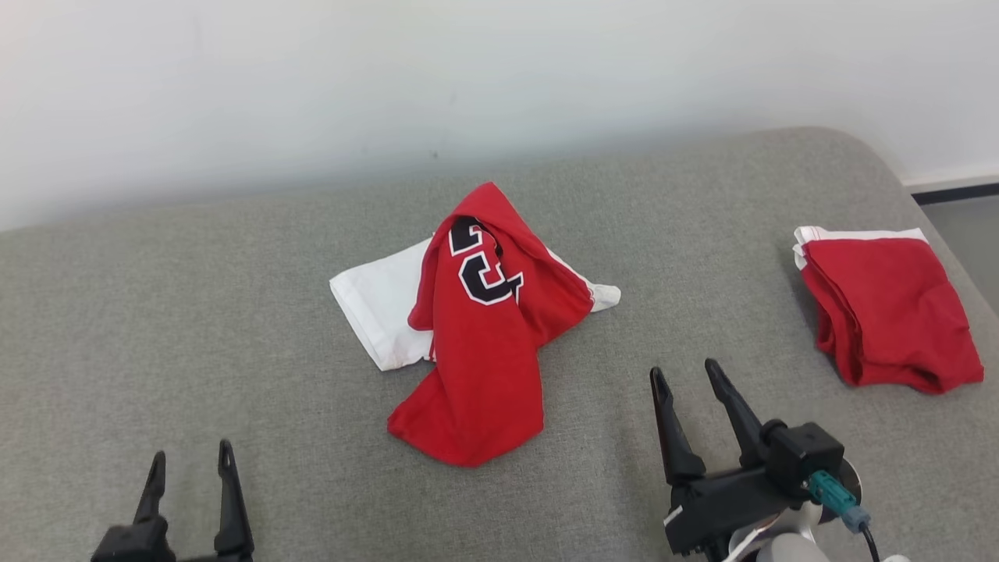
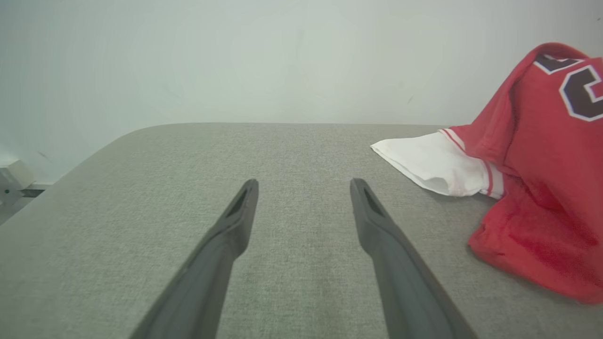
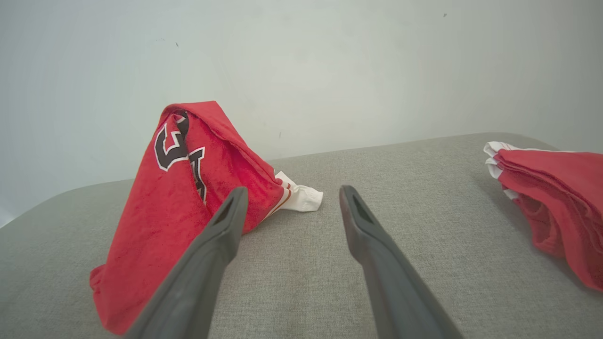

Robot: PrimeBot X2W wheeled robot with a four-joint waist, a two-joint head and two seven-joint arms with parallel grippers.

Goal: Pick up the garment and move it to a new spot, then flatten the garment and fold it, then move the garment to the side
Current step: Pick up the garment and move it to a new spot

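Standing wide apart, the two fingers (image 1: 232,507) of the left gripper (image 1: 193,453) grasp nothing, and bare grey cushion (image 1: 156,336) shows between them. This gripper is at the near left of the cushion, its tips pointing away from the robot. The right gripper (image 1: 685,368) is spread in the same way and is also empty. It reaches further forward than the left one. A teal plug (image 1: 829,492) with a dark cable sits on its wrist.

The garment (image 1: 476,351) lies in the middle of the cushion, between the two grippers and closer to the right one, touching neither. It is a crumpled heap, not flat. The red body rises to a peak at the far side and runs down as a long tongue toward the robot. A black number (image 1: 480,269) with a white outline sits just under the peak (part of it is hidden in a fold). A white sleeve (image 1: 378,308) lies flat on the left side of the heap, and a small white cuff (image 1: 605,295) sticks out on the right side.

A second shirt (image 1: 890,312), red with a white edge, is folded at the right edge of the cushion, well apart from the heap. A pale wall (image 1: 468,78) stands behind the cushion.
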